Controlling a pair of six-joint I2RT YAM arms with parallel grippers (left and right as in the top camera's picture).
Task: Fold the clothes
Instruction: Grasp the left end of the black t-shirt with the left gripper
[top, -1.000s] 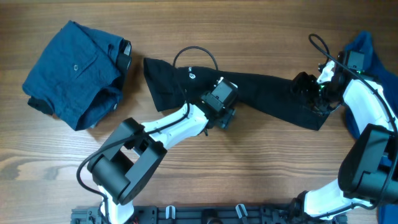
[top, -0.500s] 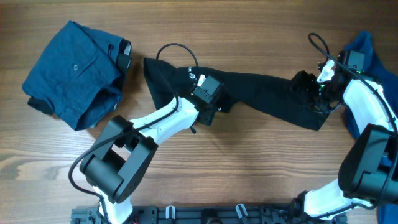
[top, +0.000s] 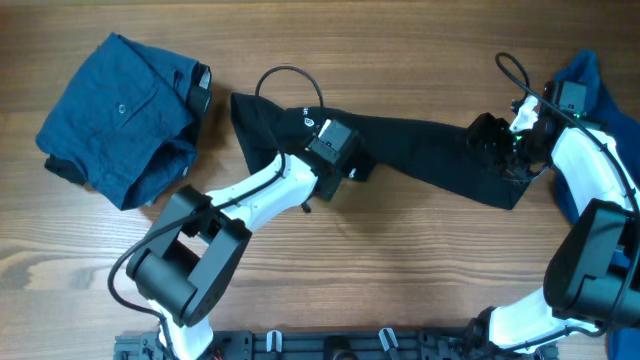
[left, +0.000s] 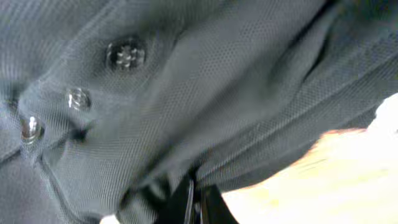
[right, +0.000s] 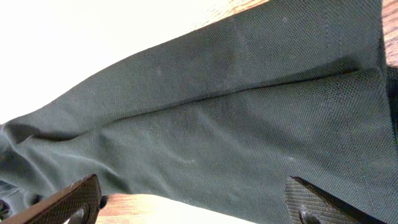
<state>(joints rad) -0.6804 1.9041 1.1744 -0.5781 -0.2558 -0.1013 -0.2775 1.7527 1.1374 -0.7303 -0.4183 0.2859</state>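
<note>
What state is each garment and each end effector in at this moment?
Long black knit garment: stretched out, doubled over lengthwise.
Dark blue buttoned garment: roughly folded bundle.
Plain blue shirt: crumpled, mostly hidden.
Left end effector: shut on the black garment.
Right end effector: open over it.

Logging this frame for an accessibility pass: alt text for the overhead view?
A black shirt lies stretched across a wooden table, with the left claw on its left part and the right claw at its right end. A folded dark blue buttoned garment sits at upper left; a blue shirt shows at the right edge.
</note>
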